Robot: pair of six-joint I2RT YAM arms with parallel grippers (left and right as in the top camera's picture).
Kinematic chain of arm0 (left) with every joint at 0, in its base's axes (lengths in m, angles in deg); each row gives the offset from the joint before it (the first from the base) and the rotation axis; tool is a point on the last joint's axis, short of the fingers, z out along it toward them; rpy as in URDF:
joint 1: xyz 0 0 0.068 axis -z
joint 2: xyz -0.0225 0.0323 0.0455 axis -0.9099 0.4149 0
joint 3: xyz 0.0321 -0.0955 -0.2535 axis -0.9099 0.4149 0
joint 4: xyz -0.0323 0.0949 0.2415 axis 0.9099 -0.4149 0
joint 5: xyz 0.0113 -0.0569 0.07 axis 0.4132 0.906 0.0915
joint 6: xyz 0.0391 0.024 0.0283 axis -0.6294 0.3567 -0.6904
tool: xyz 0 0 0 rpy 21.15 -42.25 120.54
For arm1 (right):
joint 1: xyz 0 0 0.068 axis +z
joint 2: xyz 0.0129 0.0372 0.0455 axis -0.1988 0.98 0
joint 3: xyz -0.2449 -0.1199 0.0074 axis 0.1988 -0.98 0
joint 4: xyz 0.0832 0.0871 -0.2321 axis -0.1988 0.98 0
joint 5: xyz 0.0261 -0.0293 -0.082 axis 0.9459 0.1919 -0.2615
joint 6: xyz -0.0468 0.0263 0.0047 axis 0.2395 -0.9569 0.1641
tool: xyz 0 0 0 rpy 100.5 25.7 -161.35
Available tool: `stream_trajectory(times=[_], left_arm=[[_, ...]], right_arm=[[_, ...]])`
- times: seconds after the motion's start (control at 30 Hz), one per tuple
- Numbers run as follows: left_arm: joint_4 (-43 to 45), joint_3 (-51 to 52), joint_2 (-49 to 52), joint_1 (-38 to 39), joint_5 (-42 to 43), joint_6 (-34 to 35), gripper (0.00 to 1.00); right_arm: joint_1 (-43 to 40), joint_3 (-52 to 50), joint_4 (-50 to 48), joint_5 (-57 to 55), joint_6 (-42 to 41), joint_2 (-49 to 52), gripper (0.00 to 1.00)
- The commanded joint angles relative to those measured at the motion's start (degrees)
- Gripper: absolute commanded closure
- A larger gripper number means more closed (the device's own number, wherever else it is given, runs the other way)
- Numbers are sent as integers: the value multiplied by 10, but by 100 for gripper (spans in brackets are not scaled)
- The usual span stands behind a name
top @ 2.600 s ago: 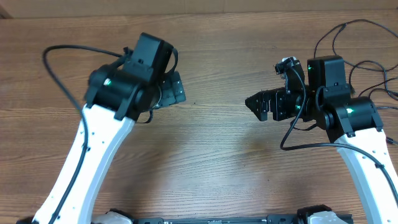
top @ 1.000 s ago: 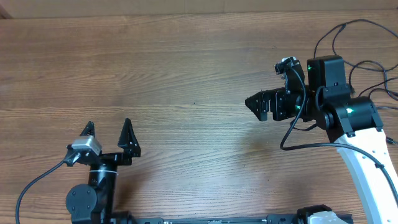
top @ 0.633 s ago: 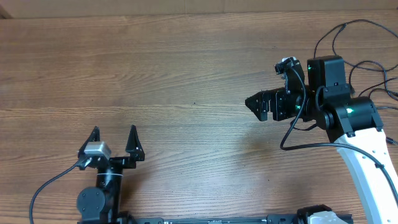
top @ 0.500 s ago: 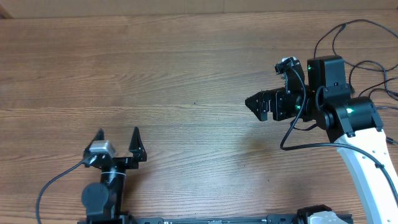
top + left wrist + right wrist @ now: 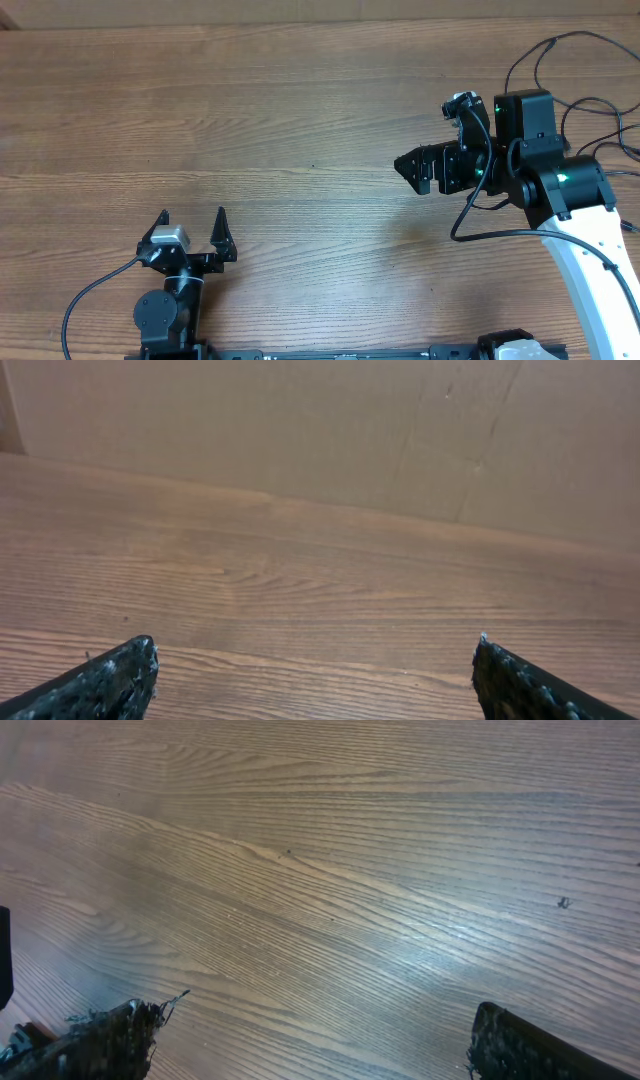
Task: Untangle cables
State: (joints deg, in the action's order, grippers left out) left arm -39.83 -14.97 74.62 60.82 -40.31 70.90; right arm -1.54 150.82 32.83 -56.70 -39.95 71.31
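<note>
Though the cables [image 5: 556,48] lie at the far right edge of the counter [image 5: 300,120], behind my right arm [image 5: 585,235] and partly hidden by it, I cannot tell whether they are knotted or free. What shows looks like thin black cords in loose, open loops running out of view. None of them reaches the middle of the counter, and both wrist views show bare wood. My judgement is that the untangling is either done or not in hand at this instant: no cord is in either grip, and any crossing left to clear would be in that right-hand patch. My right end effector [image 5: 408,166] has its jaws wide apart and empty, the arm reached out over the counter's right part with the wrist turned toward the middle. My left end effector [image 5: 192,214] is spread just as wide and empty, with my left arm [image 5: 160,315] folded low at the near edge and pointing across the wood toward the brown wall [image 5: 300,430]
</note>
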Motion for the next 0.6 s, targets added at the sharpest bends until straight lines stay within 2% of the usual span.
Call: stream_trajectory(times=[0.0, 0.1, 0.2, 0.57], left_arm=[[-2, 3, -6, -6, 2, -29, 0], [-2, 3, -6, -6, 1, -29, 0], [0, 3, -6, -6, 6, 3, 0], [0, 3, -6, -6, 0, 5, 0]], right_arm=[[2, 7, -1, -3, 3, -1, 0], [2, 7, -1, -3, 3, -1, 0], [2, 7, -1, -3, 3, -1, 0], [2, 7, -1, -3, 3, -1, 0]])
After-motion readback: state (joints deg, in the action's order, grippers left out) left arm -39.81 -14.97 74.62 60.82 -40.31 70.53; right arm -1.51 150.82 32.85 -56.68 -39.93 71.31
